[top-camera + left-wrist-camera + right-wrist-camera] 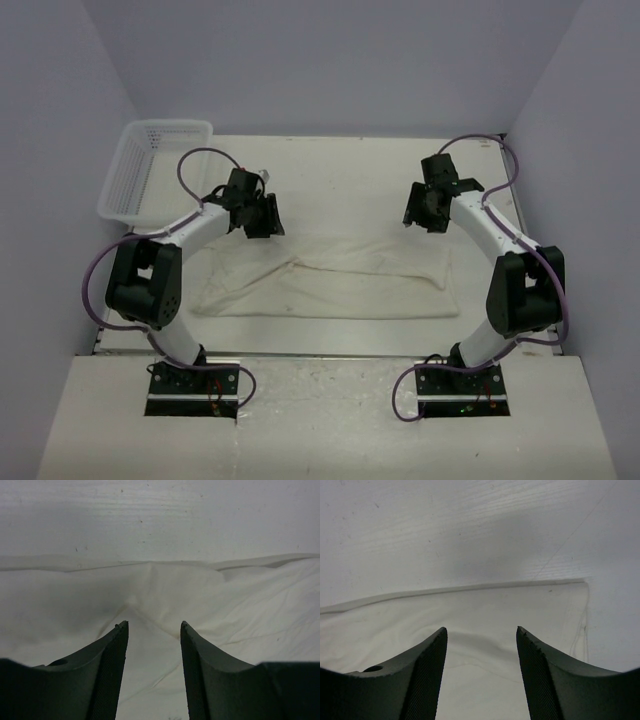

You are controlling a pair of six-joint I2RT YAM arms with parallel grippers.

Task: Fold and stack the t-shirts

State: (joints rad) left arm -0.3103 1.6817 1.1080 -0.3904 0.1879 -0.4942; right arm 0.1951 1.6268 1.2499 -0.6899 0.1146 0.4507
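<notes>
A cream t-shirt point(330, 285) lies flat on the table as a long, wrinkled band stretching between the two arms. My left gripper point(264, 216) hovers over its far left edge, jaws open and empty. In the left wrist view the left gripper point(152, 625) frames a raised crease of the t-shirt point(165, 587). Over the shirt's far right corner my right gripper point(424, 212) is also open, holding nothing. The right wrist view has the right gripper point(481, 630) above the smooth t-shirt point(485, 605), whose far hem and right edge show.
A white mesh basket point(150, 170) stands at the back left of the table. The pale table surface point(340, 180) extends behind the shirt. Grey walls enclose the table on the left, right and back.
</notes>
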